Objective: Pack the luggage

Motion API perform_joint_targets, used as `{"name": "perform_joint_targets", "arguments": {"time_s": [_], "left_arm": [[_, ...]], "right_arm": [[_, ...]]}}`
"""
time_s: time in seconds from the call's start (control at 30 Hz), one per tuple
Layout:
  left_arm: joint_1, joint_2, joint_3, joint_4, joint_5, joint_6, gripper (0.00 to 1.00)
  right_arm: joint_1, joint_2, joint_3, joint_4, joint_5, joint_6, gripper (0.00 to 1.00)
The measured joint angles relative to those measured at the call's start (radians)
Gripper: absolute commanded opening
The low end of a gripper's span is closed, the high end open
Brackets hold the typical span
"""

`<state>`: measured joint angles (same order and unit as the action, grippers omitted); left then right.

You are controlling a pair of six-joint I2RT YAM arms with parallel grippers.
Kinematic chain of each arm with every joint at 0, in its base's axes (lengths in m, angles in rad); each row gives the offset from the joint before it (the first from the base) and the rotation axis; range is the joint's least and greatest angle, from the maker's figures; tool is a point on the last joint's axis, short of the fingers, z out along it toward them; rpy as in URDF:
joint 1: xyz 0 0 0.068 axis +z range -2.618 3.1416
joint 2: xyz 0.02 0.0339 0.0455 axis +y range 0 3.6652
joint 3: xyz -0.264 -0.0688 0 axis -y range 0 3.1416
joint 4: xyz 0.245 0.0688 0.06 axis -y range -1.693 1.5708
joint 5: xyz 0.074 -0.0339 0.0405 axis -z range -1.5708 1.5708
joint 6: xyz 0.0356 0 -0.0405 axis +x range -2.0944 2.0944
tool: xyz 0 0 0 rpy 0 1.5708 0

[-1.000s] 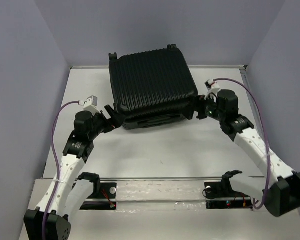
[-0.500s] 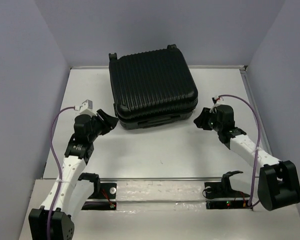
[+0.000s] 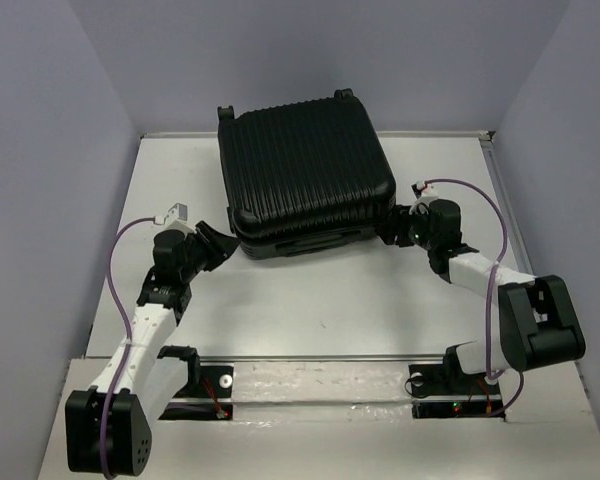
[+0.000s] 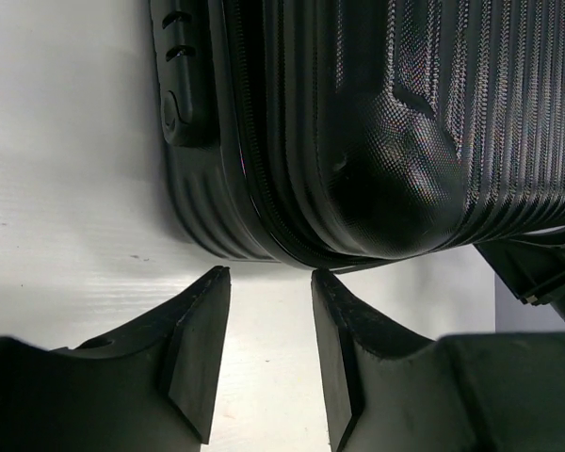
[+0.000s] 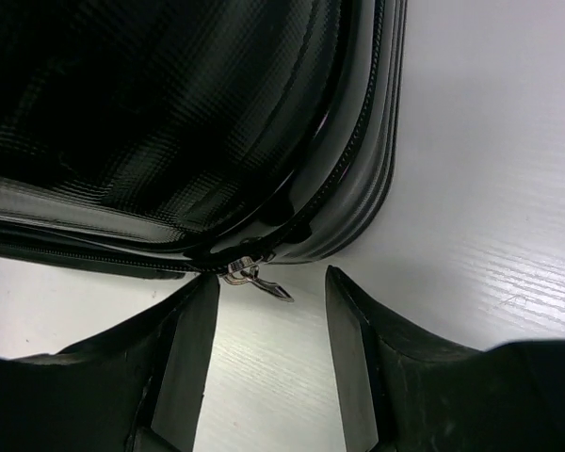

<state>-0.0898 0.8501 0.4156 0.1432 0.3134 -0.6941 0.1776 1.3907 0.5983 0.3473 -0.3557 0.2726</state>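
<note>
The luggage [image 3: 305, 175], a black ribbed hard-shell suitcase, lies flat with its shells closed together at the far middle of the white table [image 3: 330, 300], two small caster wheels [image 3: 345, 94] showing on its far edge. At its near left corner sits the left gripper [image 3: 215, 243]. From the left wrist view the left gripper [image 4: 268, 278] has its two fingers moderately parted with only bare table between them, and the tips stop just short of the rounded corner of the case [image 4: 405, 141], touching nothing that I can see. The zip seam [image 4: 264, 188] runs round that corner right in front of them. At the near right corner is the right gripper [image 3: 395, 228]. Seen from its wrist, the right gripper [image 5: 271, 276] is likewise partly spread and grips nothing. A small silver zipper pull [image 5: 254, 280] hangs from the seam of the case [image 5: 169, 113] into the gap, just beside the left-hand fingertip [image 5: 205, 301]; whether they touch I cannot tell. Purple cables [image 3: 120, 250] loop off both arms, and plain grey walls close in the table on three sides.
</note>
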Motion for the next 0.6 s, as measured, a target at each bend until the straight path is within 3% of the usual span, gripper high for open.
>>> {"name": "perform_joint_targets", "arguments": {"time_s": [0.17,0.27,0.37,0.4,0.6], "left_arm": [[0.000,0.019,0.000,0.024,-0.002,-0.011,0.47],[0.000,0.021,0.000,0.036,-0.012,-0.021,0.47],[0.000,0.037,0.000,0.049,-0.023,-0.026,0.47],[0.000,0.046,0.000,0.053,-0.027,-0.029,0.47],[0.000,0.105,-0.008,0.096,-0.055,-0.051,0.44]], "right_arm": [[0.000,0.008,0.002,0.020,-0.004,-0.033,0.53],[0.000,0.011,0.002,0.032,0.000,-0.049,0.45],[0.000,0.013,0.001,0.058,0.001,-0.059,0.26],[0.000,0.013,0.001,0.069,0.001,-0.065,0.11],[-0.007,0.012,-0.014,0.144,0.008,-0.051,0.07]]}}
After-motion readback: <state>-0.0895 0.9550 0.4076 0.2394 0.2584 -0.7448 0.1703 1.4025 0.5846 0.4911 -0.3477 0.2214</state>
